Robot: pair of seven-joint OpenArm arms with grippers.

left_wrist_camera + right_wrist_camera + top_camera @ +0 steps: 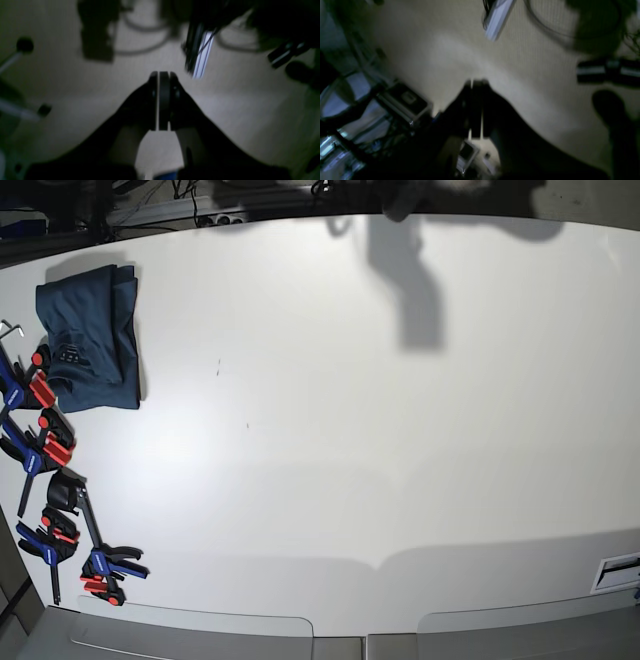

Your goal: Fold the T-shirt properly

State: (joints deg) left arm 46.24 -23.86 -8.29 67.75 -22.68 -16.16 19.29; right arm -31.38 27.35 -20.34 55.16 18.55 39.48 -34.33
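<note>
Base view, going left to right: the T-shirt (pixel 88 338) already sits as a compact folded bundle at the surface's (pixel 350 430) far left corner, with blue-and-red clamps (pixel 50 480) lined up along the left edge right beside it. The rest is bare. Neither arm shows here; the wrist views show the left tool (pixel 163 100) and right tool (pixel 476 110) both pressed together, holding nothing. Risk from here: any reach toward the shirt could snag a clamp or muss the fold, since they're so close.

The left gripper (pixel 163 100) is being held with jaws pressed together, nothing gripped, above a blurred pale floor (pixel 237 112).
</note>
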